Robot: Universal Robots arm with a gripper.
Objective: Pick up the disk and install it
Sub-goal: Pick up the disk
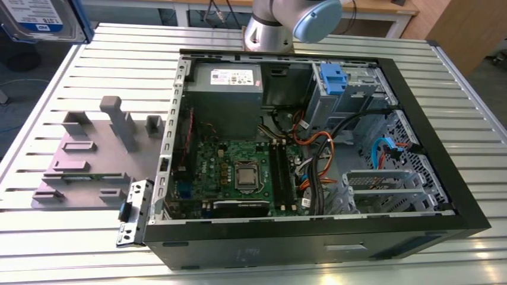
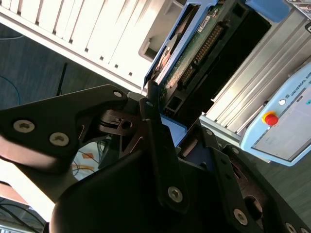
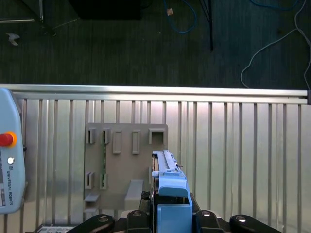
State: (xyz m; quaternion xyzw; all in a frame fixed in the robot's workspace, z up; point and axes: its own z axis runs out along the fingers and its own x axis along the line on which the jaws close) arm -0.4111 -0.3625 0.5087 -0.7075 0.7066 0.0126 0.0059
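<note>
Slatted metal table [image 1: 47, 249], open computer case [image 1: 317, 240] (side panel off) on it, grey fixture plate [image 1: 91, 160] beside it

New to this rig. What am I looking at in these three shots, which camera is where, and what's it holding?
It is one robot arm with a gripper, working over a slatted metal table. The exterior view comes from a camera off the arm that looks down on the table. On the table lies an open PC case with its motherboard showing. At the exterior view's left of the case is a grey fixture with slots and posts. The two wrist views come from cameras riding on the arm. In the first wrist view the gripper is shut on the disk, a drive in a blue carrier, seen edge-on above the table and fixture. The second wrist view shows the disk's circuit-board side. The pale blue pendant with a red button looks like the arm's hand controller.
</note>
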